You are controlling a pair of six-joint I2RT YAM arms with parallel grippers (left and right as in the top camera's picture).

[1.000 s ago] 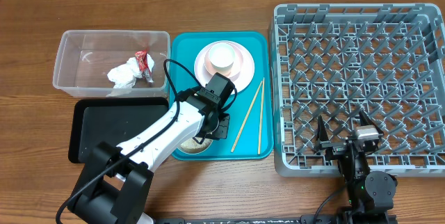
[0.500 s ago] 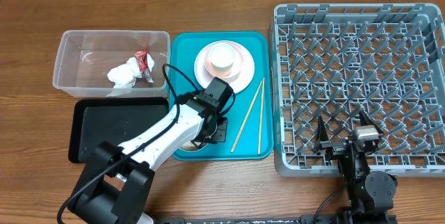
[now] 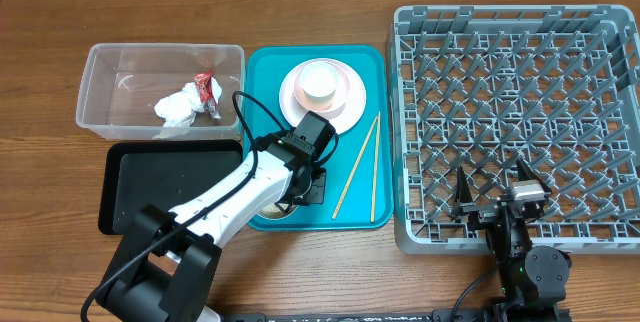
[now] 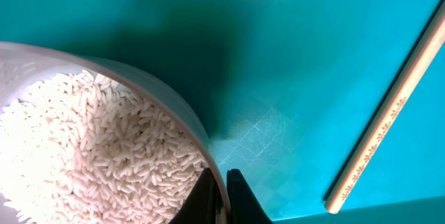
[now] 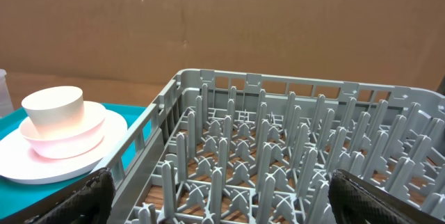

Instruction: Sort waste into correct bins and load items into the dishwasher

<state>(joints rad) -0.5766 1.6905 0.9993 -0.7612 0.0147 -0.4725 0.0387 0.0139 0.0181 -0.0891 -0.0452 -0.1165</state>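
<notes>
My left gripper (image 4: 221,197) is shut on the rim of the white bowl (image 4: 182,104), one finger inside and one outside. The bowl holds loose white rice (image 4: 90,147) and sits on the teal tray (image 4: 278,43). From overhead, the left gripper (image 3: 306,184) and arm cover most of the bowl (image 3: 278,209). A white cup (image 3: 320,80) stands on the pink plate (image 3: 292,94). Two chopsticks (image 3: 358,167) lie on the tray. My right gripper (image 5: 222,190) hangs open over the near edge of the grey dish rack (image 3: 515,112).
A clear tub (image 3: 110,72) at the left holds a crumpled napkin (image 3: 178,107) and a red wrapper (image 3: 207,90). A black tray (image 3: 170,187) lies in front of it. One chopstick (image 4: 389,113) lies right of the bowl.
My left gripper has closed the last bit onto the bowl's rim and shifted slightly toward the near edge. The right arm has not moved.
</notes>
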